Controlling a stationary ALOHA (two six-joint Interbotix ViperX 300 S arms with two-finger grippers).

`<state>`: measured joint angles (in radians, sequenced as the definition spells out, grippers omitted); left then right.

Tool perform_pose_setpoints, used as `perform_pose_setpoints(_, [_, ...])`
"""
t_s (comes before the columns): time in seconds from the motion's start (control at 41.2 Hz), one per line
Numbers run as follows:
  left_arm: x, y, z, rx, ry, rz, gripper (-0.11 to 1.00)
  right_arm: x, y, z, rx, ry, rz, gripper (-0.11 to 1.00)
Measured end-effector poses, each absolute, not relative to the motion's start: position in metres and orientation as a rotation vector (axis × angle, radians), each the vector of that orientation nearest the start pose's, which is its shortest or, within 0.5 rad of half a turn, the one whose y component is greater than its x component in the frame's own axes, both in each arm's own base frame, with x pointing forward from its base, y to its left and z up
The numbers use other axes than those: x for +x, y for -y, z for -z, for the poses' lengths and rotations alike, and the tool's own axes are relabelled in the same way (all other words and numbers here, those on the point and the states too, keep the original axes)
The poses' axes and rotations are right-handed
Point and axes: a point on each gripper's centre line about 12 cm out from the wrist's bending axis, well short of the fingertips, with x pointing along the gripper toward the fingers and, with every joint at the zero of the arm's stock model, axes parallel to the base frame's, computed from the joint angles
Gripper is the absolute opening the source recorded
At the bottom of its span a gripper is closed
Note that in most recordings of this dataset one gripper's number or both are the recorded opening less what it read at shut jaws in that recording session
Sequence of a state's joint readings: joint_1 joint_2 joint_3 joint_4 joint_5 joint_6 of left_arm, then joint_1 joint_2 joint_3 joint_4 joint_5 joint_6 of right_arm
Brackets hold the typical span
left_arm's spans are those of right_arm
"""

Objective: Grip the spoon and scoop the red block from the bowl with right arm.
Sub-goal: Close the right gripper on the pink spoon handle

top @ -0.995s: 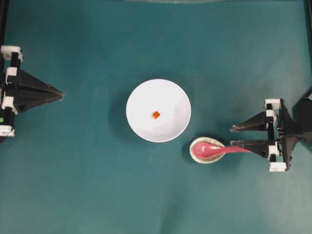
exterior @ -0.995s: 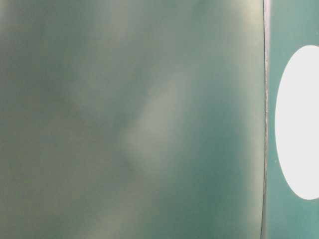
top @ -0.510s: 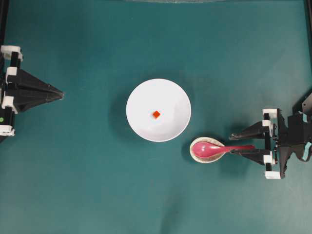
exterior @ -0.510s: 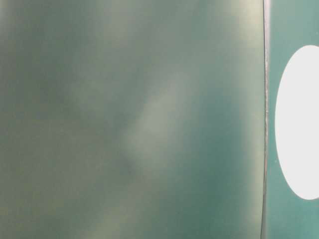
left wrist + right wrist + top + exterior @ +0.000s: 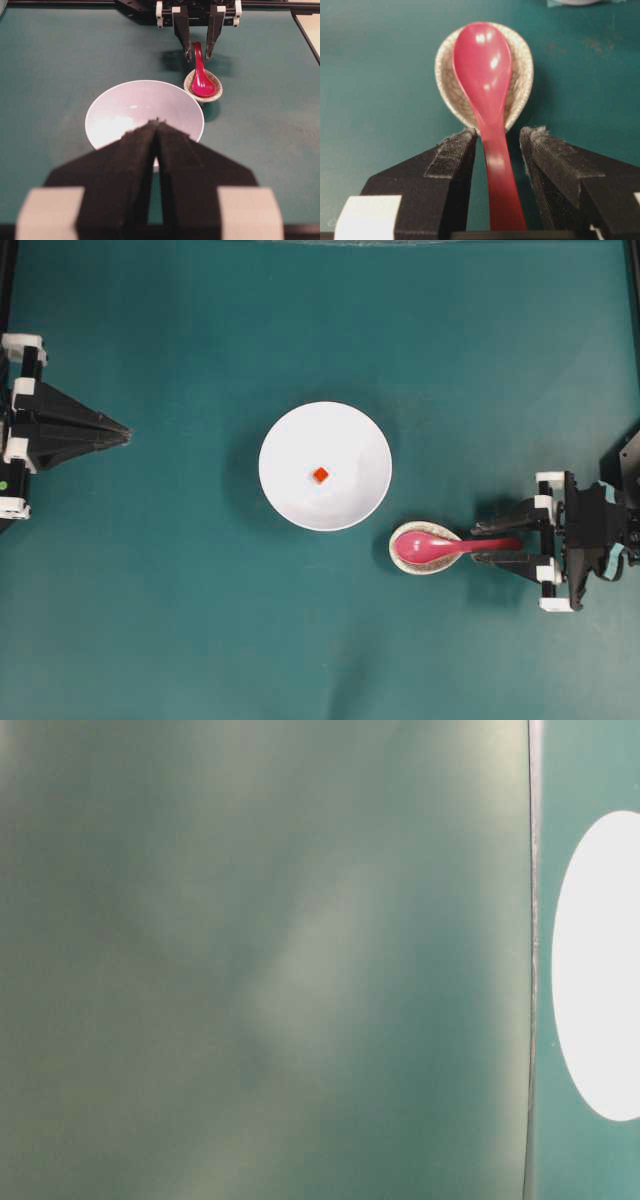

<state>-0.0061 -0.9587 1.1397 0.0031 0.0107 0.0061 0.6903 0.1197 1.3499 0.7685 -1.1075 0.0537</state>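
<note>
Teal cloth covers the bench (image 5: 200, 620), with nothing else behind it. Over its right side the right gripper (image 5: 485, 544) has its two black fingers (image 5: 447, 165) spread apart, one on each side of the spoon (image 5: 440, 545). The straight pink-red handle runs back between them toward the gripper's body, and in the right wrist view there is a narrow gap between the handle and each pad, so the fingers are around the spoon and not clamped on it. Just beyond the fingertips, the spoon's oval scoop rests in a small speckled beige dish (image 5: 403, 558), which sits directly ahead of the gripper.

Further out from that gripper, past the dish and off to one side of its line, stands the white bowl (image 5: 355, 430), close beside the dish. A tiny red block (image 5: 320, 475) lies on the bowl's floor near the middle, well apart from the spoon.

At the far left edge the left gripper (image 5: 126, 430) has its fingers pressed together with nothing between them. It points across the bench toward the bowl, which lies some way ahead of its tips.
</note>
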Motion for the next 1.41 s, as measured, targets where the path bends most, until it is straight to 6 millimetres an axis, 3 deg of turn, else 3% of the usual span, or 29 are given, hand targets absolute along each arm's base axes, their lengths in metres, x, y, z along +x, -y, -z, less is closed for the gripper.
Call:
perform_pose_setpoints(0.34, [0.1997, 0.0009, -0.2711, 0.011, -0.196, 0.006, 0.0, 0.2073, -0.0783, -0.0658, 0.132, -0.421, 0.072, 0.48])
perform_pose_setpoints(1.407, [0.1996, 0.0009, -0.2705, 0.011, -0.201, 0.006, 0.0, 0.2056, -0.0753, -0.0682, 0.123, -0.396, 0.074, 0.48])
